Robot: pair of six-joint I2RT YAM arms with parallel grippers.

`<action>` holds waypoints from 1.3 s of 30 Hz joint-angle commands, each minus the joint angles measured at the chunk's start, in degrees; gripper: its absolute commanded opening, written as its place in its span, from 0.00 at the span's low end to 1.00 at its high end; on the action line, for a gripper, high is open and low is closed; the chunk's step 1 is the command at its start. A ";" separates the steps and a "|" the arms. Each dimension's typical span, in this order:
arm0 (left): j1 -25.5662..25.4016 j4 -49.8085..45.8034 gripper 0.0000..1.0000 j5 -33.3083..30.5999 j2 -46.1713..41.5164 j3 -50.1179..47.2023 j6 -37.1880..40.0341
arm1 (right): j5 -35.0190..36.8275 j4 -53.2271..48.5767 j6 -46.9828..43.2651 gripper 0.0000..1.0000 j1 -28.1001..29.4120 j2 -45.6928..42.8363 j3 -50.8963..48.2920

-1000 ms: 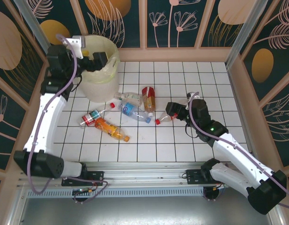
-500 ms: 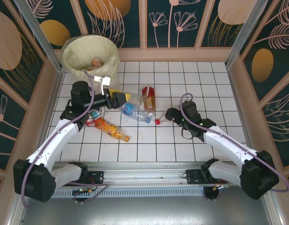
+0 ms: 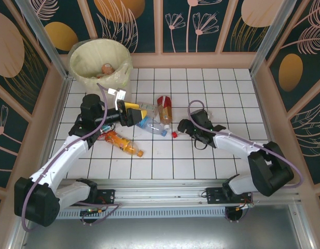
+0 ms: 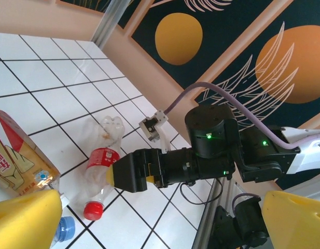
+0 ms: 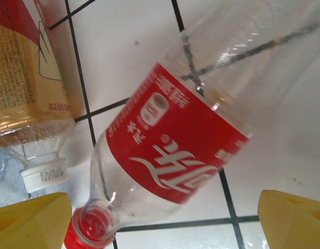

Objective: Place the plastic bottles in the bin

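Tabletop point(image 3: 232, 93): white square tiles with dark grid lines, flat, with a metal rail point(image 3: 165, 184) along the near edge.

Walls point(image 3: 201, 26): dark teal panels with orange discs and pale line-drawn leaves, set in tan wood frames.

Bin point(image 3: 115, 91): far left corner, pale bag folded over the rim. One bottle point(image 3: 107, 68) lies inside.

Loose bottles lie on their sides mid-tabletop:
- orange bottle point(image 3: 124, 143), nearest the left arm
- small red-label bottle point(image 3: 100, 129), just beside the orange one
- blue-label bottle point(image 3: 153, 127), clear, near the centre
- brown bottle point(image 3: 164, 108), with a red label, further back

Left fingers point(image 3: 131, 114): yellow, spread wide with nothing between them. They are over the left end of the blue-label bottle and point toward the right arm.

Right fingers point(image 3: 181, 126): spread wide and low over the tiles. The red-capped bottle point(image 5: 175, 150) lies between them on the tile, cap away from the wrist. Whether they touch it, I cannot tell. In the right wrist view it has a red label with white script, and grid lines show through its clear body.
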 commanded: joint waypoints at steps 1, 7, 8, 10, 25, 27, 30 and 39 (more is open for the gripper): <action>-0.23 -0.37 0.99 -0.46 -1.39 0.67 2.29 | 0.22 2.30 -1.56 0.92 -0.27 3.14 3.75; -0.33 -2.58 0.99 -2.20 -1.91 1.21 3.69 | 2.04 2.02 -3.38 0.84 -0.26 8.08 7.06; -0.29 -2.78 0.99 -2.30 -1.91 1.18 3.91 | 2.11 2.01 -3.63 0.82 -0.28 8.88 7.42; -0.30 -2.79 0.99 -2.23 -2.00 1.27 3.93 | 2.39 1.96 -3.98 0.81 -0.27 10.32 8.04; -0.31 -3.14 0.99 -2.41 -1.56 1.36 4.22 | 3.45 3.29 -9.70 0.79 -4.79 14.57 9.80; -0.29 -3.14 0.99 -2.37 -1.39 1.42 4.22 | 3.53 3.34 -10.86 0.79 -5.33 15.18 10.26; -0.29 -3.14 0.99 -2.28 -1.44 1.36 4.23 | 3.42 3.07 -11.58 0.81 -6.46 16.40 10.96; -0.40 -3.67 0.99 -2.62 -0.87 1.71 4.24 | 4.48 3.39 -13.49 0.75 -7.18 18.17 12.00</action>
